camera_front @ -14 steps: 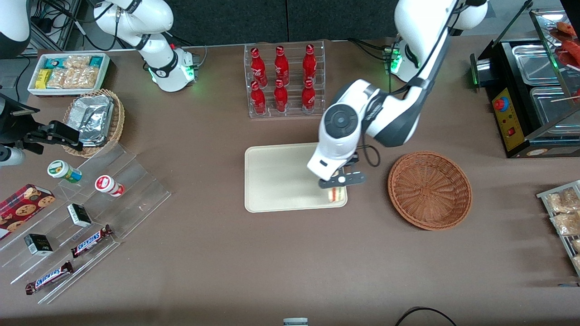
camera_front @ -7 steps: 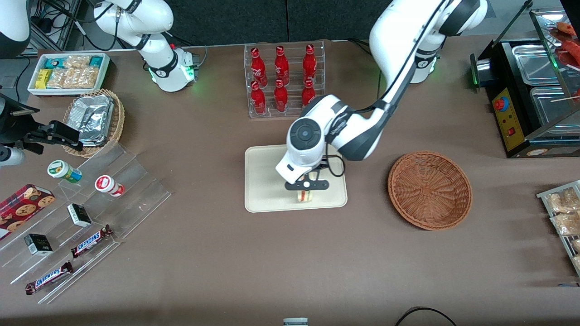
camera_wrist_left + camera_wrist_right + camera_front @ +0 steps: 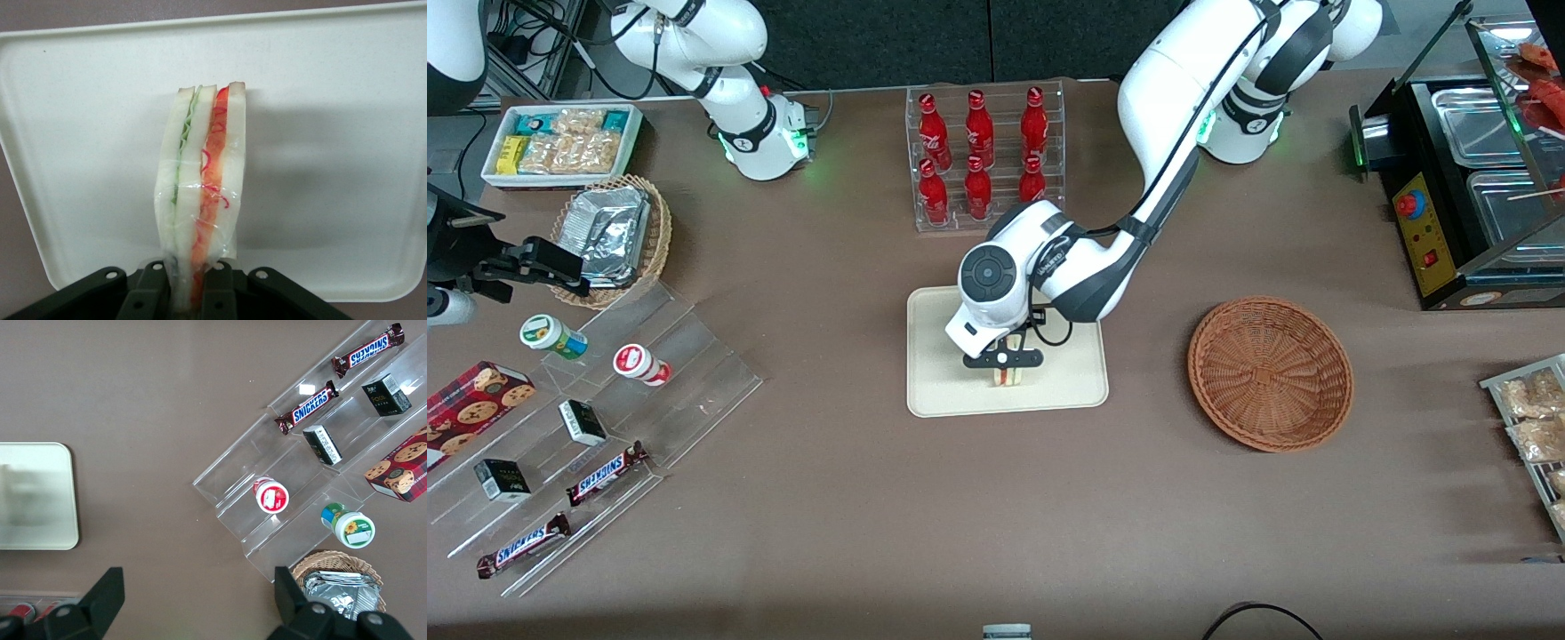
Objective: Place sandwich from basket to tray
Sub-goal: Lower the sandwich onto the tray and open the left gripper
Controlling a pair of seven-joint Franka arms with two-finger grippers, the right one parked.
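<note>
we see the left gripper [image 3: 1003,359] over the middle of the cream tray [image 3: 934,391], jaws clenched on the wrapped sandwich [image 3: 1008,378]. in the wrist view the sandwich [image 3: 200,193] stands on edge between the fingers [image 3: 150,290], green and red-orange filling stripes showing through the clear film, with the tray [image 3: 347,87] beneath it; we cannot tell whether it touches the tray. the reddish-brown wicker basket [image 3: 1270,373] sits well apart from the tray, toward the working arm's end of the table.
</note>
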